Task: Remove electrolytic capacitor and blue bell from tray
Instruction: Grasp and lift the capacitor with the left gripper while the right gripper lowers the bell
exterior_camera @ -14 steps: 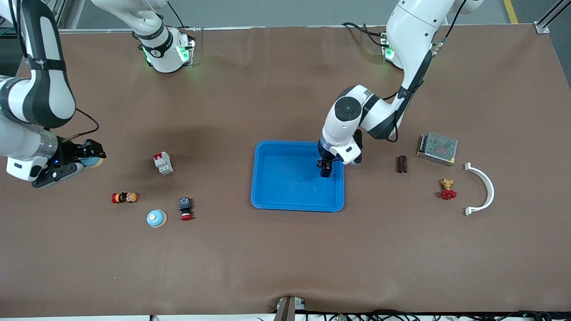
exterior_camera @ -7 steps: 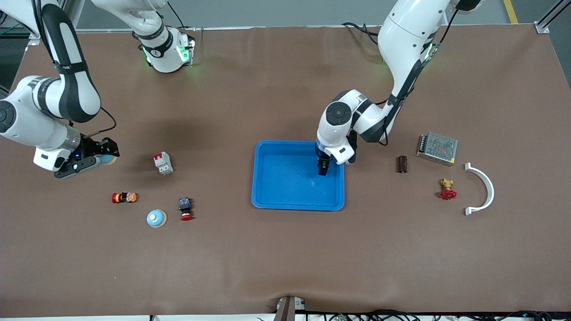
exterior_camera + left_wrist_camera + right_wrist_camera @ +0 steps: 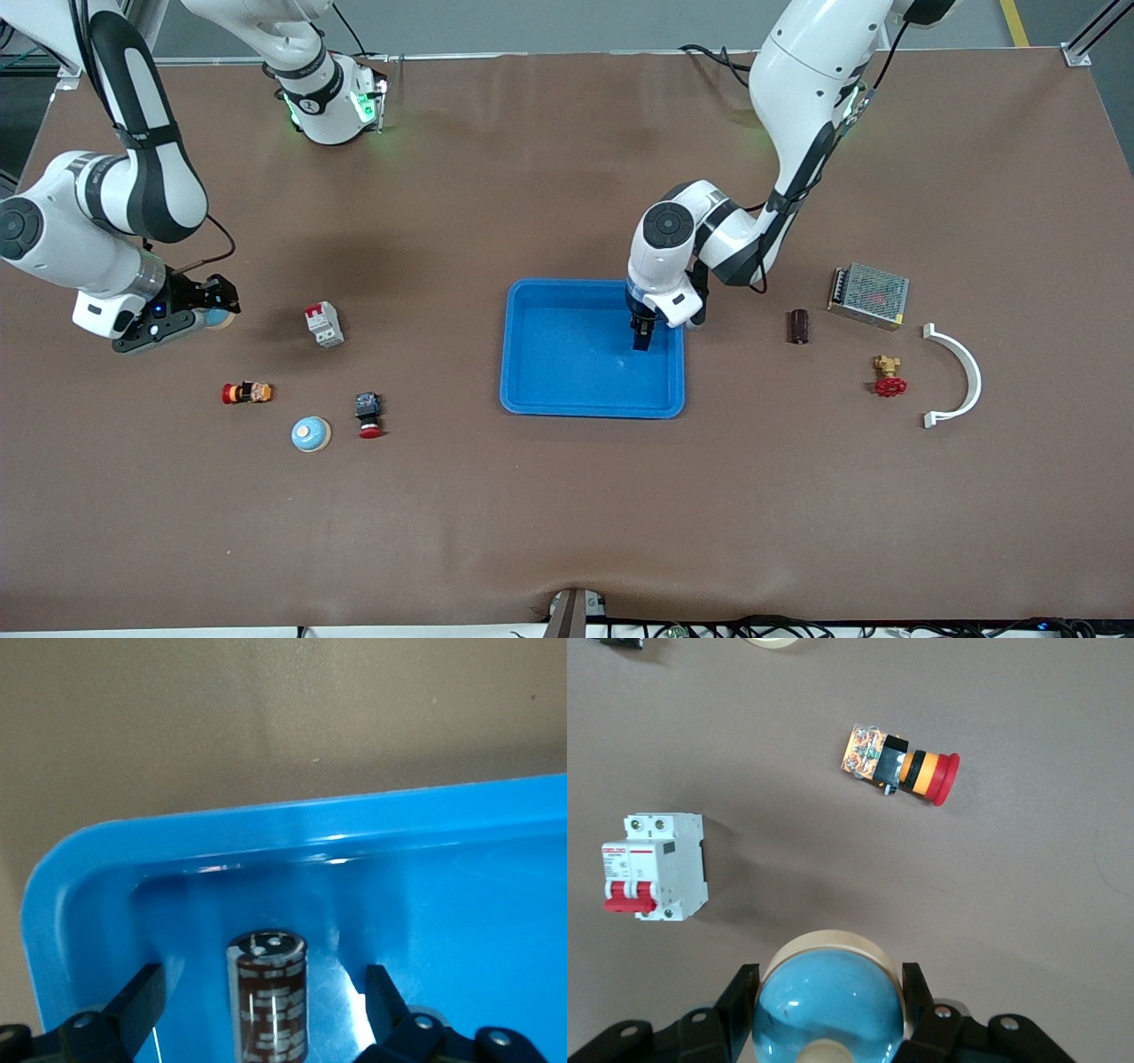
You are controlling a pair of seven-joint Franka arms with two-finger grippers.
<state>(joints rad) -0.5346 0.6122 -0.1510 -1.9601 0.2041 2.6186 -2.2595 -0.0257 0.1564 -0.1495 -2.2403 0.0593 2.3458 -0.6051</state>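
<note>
Front view: the left gripper is lowered into the tray, at the corner toward the left arm's base. The right gripper is over the table at the right arm's end, clamped on the bell

Left wrist view: the capacitor lies between spread fingers, not yet gripped; closing and lifting is judged next

Right wrist view: the bell is held above bare table, so lowering and release are called for

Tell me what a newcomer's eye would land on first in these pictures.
The bright blue tray at mid-table stands out first; the left gripper is down in its corner toward the left arm's end, open around a dark electrolytic capacitor. Toward the right arm's end, the right gripper holds a blue bell above the table, near a white circuit breaker.
</note>
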